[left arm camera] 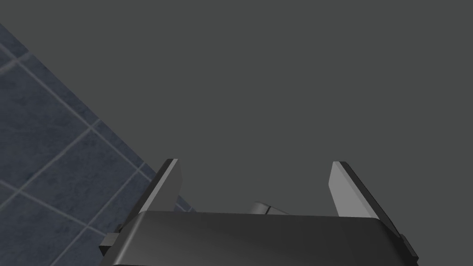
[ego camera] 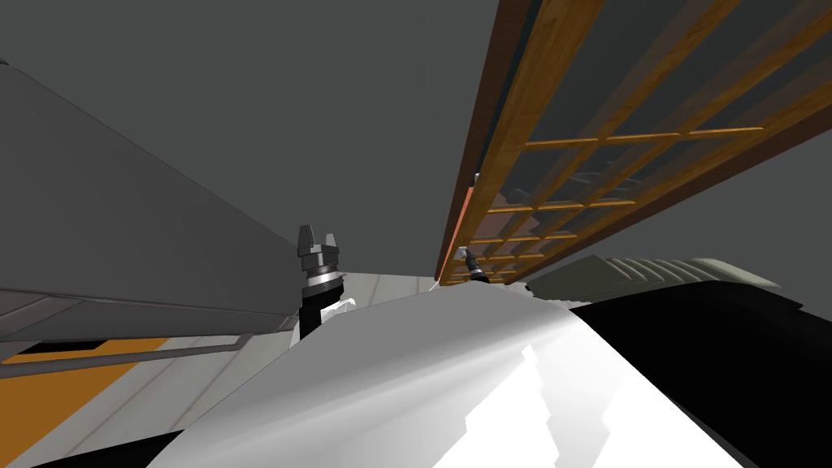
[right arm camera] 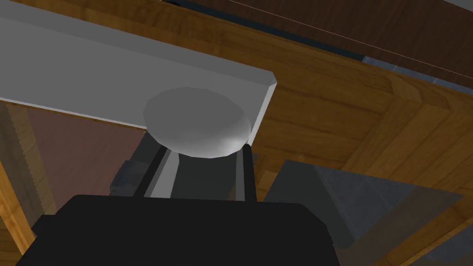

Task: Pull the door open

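Your right gripper (right arm camera: 203, 160) is clamped on the round grey knob (right arm camera: 196, 121), its 2 fingers pinching the knob's sides. The knob sits on a grey plate (right arm camera: 115, 69) on the wooden glazed door (ego camera: 508, 154). That door stands to your right, directly ahead of the gripper, so I judge the pull must come back toward your body. Your left gripper (ego camera: 318, 240) is well apart from it, fingers spread, holding nothing
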Robot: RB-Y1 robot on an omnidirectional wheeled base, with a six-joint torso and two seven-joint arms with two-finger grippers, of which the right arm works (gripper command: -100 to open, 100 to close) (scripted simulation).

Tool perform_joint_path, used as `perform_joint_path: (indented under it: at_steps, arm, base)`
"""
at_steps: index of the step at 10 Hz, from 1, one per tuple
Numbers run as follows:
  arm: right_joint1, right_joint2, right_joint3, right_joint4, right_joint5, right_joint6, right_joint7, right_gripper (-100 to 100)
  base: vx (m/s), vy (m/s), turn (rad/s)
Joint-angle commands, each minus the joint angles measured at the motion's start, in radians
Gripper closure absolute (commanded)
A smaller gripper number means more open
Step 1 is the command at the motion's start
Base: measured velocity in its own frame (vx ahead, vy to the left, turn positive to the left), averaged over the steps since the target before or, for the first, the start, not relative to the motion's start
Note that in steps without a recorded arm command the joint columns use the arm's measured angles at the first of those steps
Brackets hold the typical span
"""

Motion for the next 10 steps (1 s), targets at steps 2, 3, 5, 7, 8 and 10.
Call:
perform_joint_path:
  at_steps: [2, 3, 5, 7, 8, 10]
  arm:
    - [-0.005, 0.007, 0.013, -0.001, -0.011, -0.001, -0.052, 100]
    - [-0.006, 0.007, 0.017, -0.001, -0.023, 0.001, -0.092, 100]
    - [-0.007, 0.007, 0.021, -0.002, -0.035, 0.004, -0.135, 100]
    - [-0.008, 0.007, 0.026, -0.003, -0.048, 0.006, -0.177, 100]
    - [-0.010, 0.007, 0.030, -0.004, -0.060, 0.008, -0.217, 100]
    - [-0.011, 0.008, 0.035, -0.005, -0.073, 0.011, -0.261, 100]
  base:
    - [-0.024, -0.017, 0.040]
    - [-0.035, -0.009, 0.055]
    - [-0.042, -0.021, 0.067]
    - [-0.030, -0.013, 0.043]
    - [-0.028, -0.013, 0.054]
    - [-0.046, -0.019, 0.059]
